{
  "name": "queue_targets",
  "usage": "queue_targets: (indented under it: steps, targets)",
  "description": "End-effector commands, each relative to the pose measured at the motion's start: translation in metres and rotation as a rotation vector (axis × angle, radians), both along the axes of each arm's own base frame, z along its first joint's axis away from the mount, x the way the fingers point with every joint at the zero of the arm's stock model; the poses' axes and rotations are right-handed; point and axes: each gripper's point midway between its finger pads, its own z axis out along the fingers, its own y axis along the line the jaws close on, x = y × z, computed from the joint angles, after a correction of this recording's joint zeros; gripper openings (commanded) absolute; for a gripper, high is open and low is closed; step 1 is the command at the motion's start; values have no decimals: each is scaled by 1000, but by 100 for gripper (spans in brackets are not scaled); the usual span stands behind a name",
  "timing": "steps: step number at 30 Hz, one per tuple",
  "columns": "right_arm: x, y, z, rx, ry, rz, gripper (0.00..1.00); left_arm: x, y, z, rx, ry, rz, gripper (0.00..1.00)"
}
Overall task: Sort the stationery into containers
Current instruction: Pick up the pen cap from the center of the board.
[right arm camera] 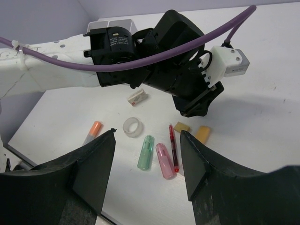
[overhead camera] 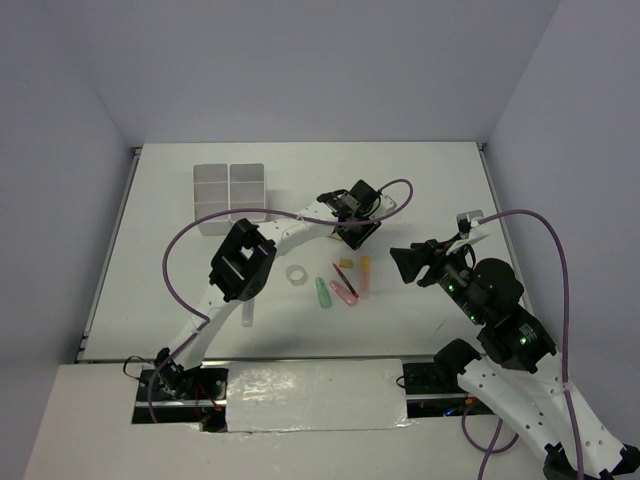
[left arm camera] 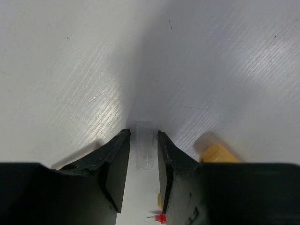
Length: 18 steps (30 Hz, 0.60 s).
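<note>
From above, the white organiser box (overhead camera: pixel 230 192) stands at the far left of the table (overhead camera: pixel 440 190). The stationery lies in a loose cluster at the centre, well apart from the box: a clear tape ring (overhead camera: pixel 296 273), a green marker (overhead camera: pixel 323 293), a pink marker (overhead camera: pixel 343 293), a red pen (overhead camera: pixel 346 273), a small beige block (overhead camera: pixel 346 262) and an orange marker (overhead camera: pixel 365 276). The left arm (overhead camera: pixel 240 262) reaches across, and the left gripper (overhead camera: pixel 353 232) points down at the cluster's far edge. The right gripper (overhead camera: pixel 402 262) hovers just right of the orange marker.

In the left wrist view, the fingers (left arm camera: pixel 119 164) stand narrowly apart. A small clear tube (left arm camera: pixel 145 145) lies on the table between them. Whether they pinch it, I cannot tell. A yellow-orange piece (left arm camera: pixel 216 153) shows just beside the finger on the right of this view.

In the right wrist view, that gripper's jaws are wide apart above the table, and the cluster shows between them. Further left lies an orange-capped stick (right arm camera: pixel 93 132). A small white block (right arm camera: pixel 138 97) lies beyond the tape ring, near the left gripper's black body.
</note>
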Motion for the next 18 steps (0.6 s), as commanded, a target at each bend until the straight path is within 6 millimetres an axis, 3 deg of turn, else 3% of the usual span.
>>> queue_targets:
  steps: [1, 12, 18]
  targets:
    - [-3, -1, 20, 11, -51, 12, 65, -15, 15, -17, 80, 57, -8, 42]
    - [-6, 1, 20, 18, -56, 30, 65, -17, 22, -18, 81, 62, 41, 50]
    - [-8, 2, 25, 22, -73, 42, 64, -19, 23, -16, 83, 68, 34, 48]
